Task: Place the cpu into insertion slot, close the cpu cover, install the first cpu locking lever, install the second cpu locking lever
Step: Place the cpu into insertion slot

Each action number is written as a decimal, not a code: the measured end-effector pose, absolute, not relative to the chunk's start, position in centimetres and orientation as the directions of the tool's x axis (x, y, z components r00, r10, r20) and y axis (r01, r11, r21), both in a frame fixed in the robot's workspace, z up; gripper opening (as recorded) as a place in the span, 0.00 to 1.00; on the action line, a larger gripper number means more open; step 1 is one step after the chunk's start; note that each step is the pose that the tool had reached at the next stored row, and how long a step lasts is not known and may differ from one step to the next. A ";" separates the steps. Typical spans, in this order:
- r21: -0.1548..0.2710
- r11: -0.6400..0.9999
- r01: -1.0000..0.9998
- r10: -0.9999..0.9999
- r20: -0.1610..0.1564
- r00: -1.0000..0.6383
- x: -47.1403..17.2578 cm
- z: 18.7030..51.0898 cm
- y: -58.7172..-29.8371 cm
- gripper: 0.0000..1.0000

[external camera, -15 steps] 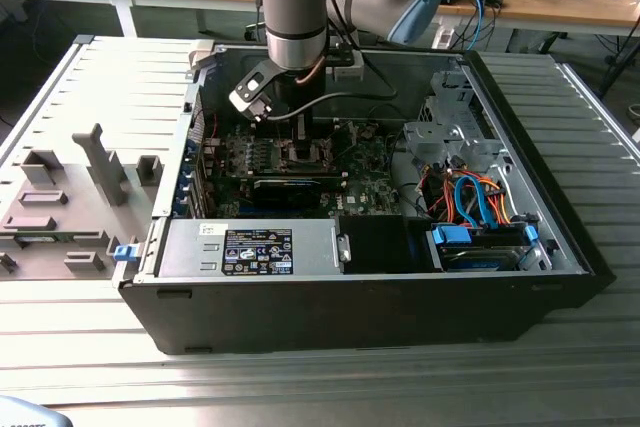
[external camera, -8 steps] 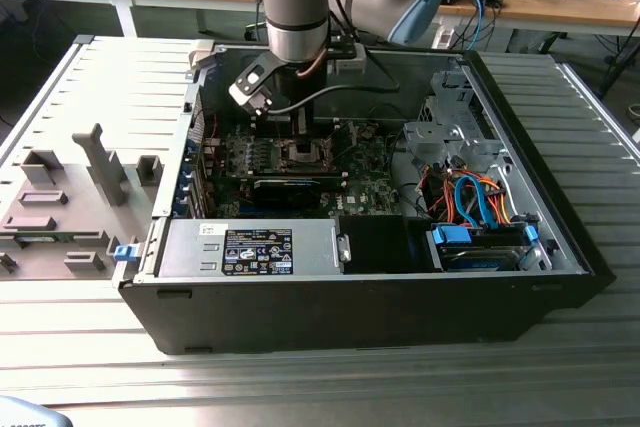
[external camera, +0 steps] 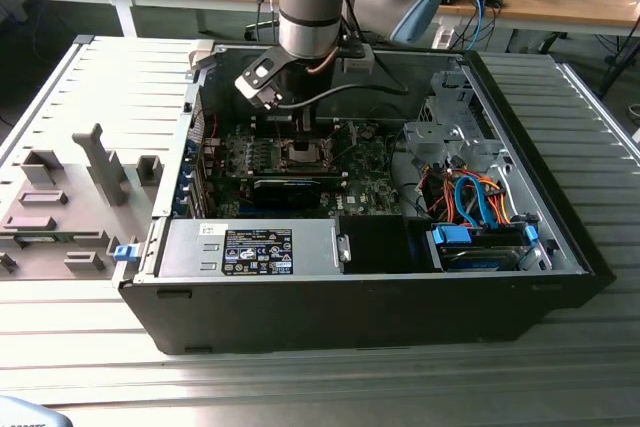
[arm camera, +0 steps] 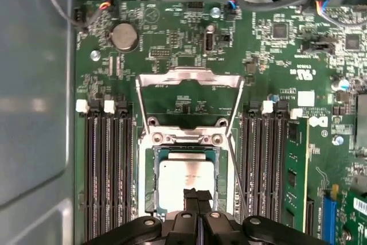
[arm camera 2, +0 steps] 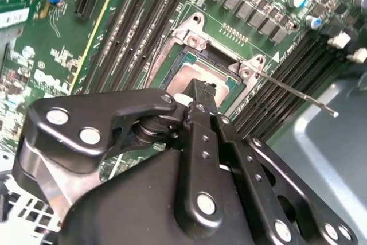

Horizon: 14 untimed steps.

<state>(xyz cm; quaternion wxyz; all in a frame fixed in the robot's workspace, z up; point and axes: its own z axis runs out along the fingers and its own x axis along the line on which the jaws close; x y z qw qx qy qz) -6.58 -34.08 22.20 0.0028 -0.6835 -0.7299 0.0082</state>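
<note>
Silvery-beige and square, the small flat cpu (arm camera: 186,177) lies in the silver-rimmed square insertion slot (arm camera: 150,187) — about one o'clock from the grey metal power-supply box (external camera: 250,247) in the exterior view — with the black claw (arm camera: 198,197), fingers pressed together and gripping nothing, at its edge. If the chip sits askew, pressure there could bend socket contacts, and the thin silvery cpu cover (arm camera: 189,78), standing open, or the thin wire locking lever (arm camera: 237,170) could snag the claw.

I see the cpu (arm camera: 184,179) has a pale, dull metal face. The cpu cover (arm camera: 188,77) is thin, shiny silver metal. My end effector (arm camera: 198,196) is smooth, black and a bit shiny, with bright metal screws. The circuit board (arm camera: 172,44) is glossy green. The tabletop (external camera: 300,387) is ribbed grey metal.
</note>
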 end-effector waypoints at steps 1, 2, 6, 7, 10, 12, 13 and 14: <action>-0.016 0.095 0.995 0.995 -0.007 -0.095 -6.6 22.2 -34.1 0.11; -0.016 0.117 0.993 0.993 -0.007 -0.117 -6.6 22.2 -34.1 0.11; -0.016 0.118 0.993 0.993 -0.007 -0.118 -6.5 22.2 -34.1 0.11; -0.016 0.118 0.993 0.993 -0.007 -0.119 -6.5 22.2 -34.1 0.11; -0.016 0.119 0.993 0.993 -0.007 -0.119 -6.5 22.2 -34.1 0.11; -0.016 0.119 0.993 0.993 -0.007 -0.119 -6.5 22.2 -34.1 0.11; -0.016 0.119 0.993 0.993 -0.007 -0.119 -6.5 22.2 -34.1 0.11; -0.016 0.119 0.993 0.993 -0.007 -0.119 -6.5 22.2 -34.1 0.11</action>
